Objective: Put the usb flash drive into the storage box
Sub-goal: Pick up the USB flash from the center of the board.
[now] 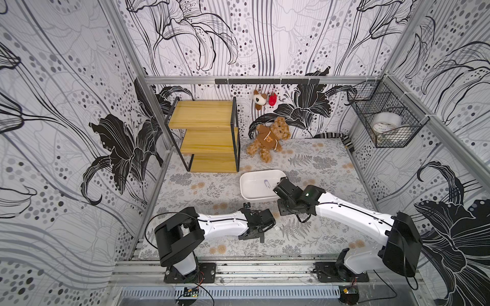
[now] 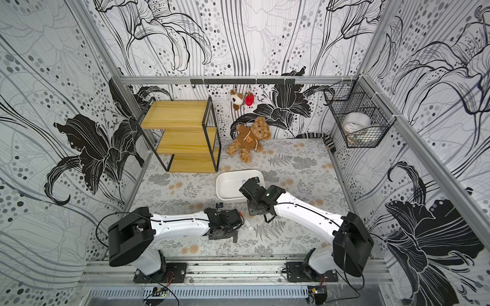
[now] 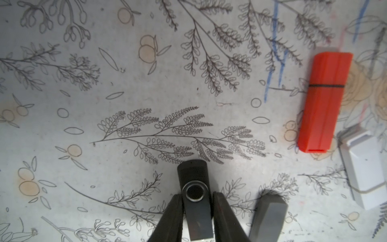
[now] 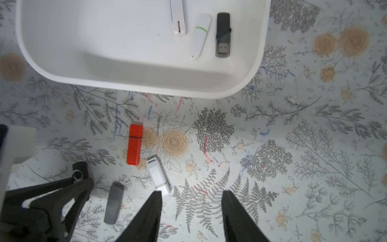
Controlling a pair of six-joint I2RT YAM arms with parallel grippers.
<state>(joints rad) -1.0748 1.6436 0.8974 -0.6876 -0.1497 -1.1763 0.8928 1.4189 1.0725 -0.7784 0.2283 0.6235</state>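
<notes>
USB flash drive point(image 3: 192, 174), black swivel type, on worktop point(image 3: 83, 83) toward front edge, outside storage box point(image 4: 146, 89). I see left gripper point(image 3: 197, 194) jaws clamped on both its sides. Right gripper point(image 4: 192, 191) jaws apart, empty, over worktop by box's near wall. 3 drives point(image 4: 201, 35) inside box; red drive point(image 3: 324, 100) loose nearby.

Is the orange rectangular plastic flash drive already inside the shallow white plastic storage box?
No, the orange flash drive lies on the floral table cover, outside the white storage box.
</notes>
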